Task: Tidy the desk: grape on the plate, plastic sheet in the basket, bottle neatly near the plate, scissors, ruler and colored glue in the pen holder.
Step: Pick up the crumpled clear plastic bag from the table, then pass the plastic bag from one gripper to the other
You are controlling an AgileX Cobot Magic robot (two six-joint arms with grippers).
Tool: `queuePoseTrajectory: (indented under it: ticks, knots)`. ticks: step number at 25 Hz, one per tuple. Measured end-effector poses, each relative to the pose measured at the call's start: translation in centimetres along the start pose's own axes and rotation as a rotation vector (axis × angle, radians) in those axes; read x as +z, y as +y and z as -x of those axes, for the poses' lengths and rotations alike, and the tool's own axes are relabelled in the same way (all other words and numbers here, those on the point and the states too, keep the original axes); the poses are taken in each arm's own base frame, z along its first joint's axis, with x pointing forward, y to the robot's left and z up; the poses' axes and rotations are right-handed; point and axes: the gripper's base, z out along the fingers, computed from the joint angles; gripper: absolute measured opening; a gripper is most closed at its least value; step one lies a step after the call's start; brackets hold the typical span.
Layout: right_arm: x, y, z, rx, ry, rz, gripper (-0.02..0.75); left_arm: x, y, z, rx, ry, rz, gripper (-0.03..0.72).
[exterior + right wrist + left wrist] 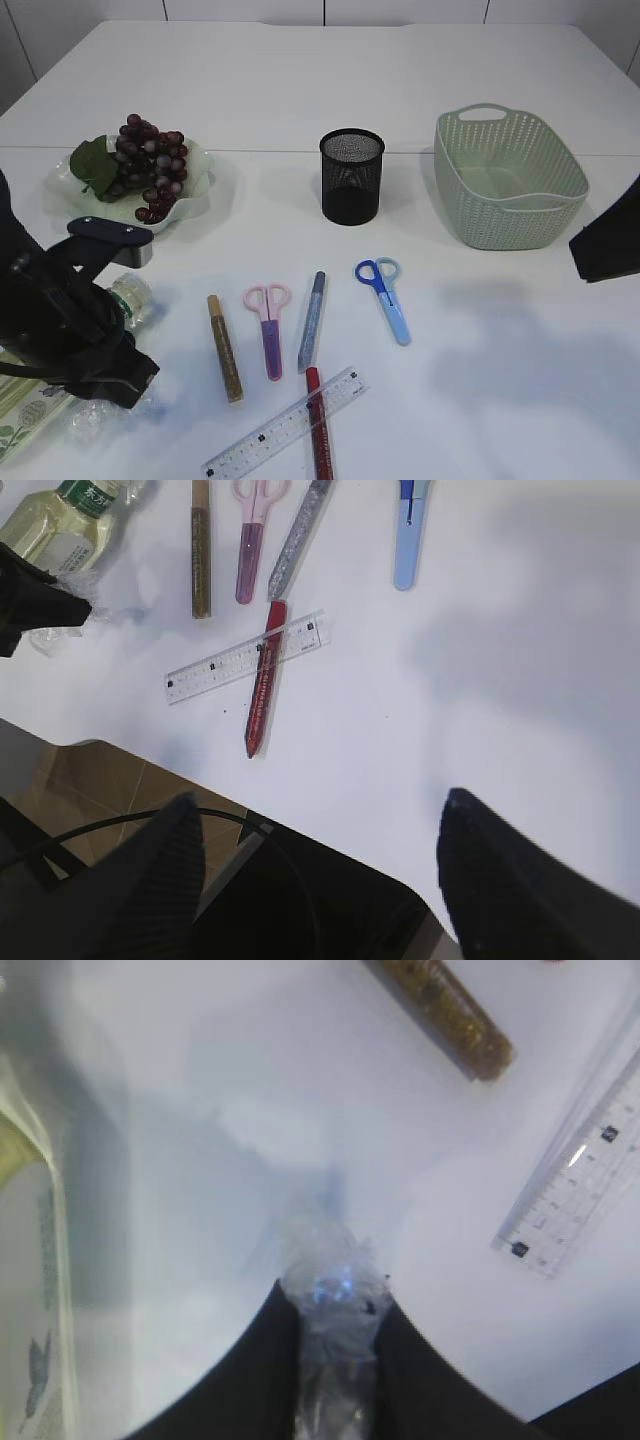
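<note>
My left gripper [335,1295] is shut on the crumpled clear plastic sheet [330,1260], low over the table's front left corner. Part of the sheet [88,418] shows beside the arm. The bottle [132,298] lies on its side under that arm, mostly hidden. Grapes [150,160] rest on the plate [195,195]. On the table lie the gold glue [224,348], pink scissors [269,325], silver glue [312,320], blue scissors [388,298], red glue [320,445] and ruler [285,425]. My right gripper [320,805] hangs open and empty over the front edge.
The black mesh pen holder [352,175] stands upright at the centre back. The pale green basket [510,175] sits at the back right with nothing visible inside. The right arm [610,245] hovers at the right edge. The table's front edge [150,760] is close.
</note>
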Motion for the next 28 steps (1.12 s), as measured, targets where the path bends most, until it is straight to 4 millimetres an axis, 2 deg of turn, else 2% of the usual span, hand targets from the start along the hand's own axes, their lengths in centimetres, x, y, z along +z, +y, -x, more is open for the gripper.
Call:
queuePoseTrajectory:
  ticks: [7, 15, 22, 28]
  knots:
    - [0.0, 0.0, 0.0, 0.0, -0.004, 0.0, 0.565, -4.2, -1.0, 0.7, -0.03, -0.176, -0.052, 0.099]
    - [0.0, 0.0, 0.1, -0.002, -0.012, -0.001, 0.565, -9.5, -3.4, 3.6, -0.111, -0.391, -0.274, 0.098]
    - [0.0, 0.1, 0.4, 0.003, -0.044, 0.008, 0.565, -12.3, -5.4, 5.6, -0.171, -0.527, -0.53, 0.096]
    - [-0.1, 0.8, 1.1, 0.033, -0.122, 0.085, 0.565, -14.4, -6.3, 6.8, -0.226, -0.648, -0.69, 0.096]
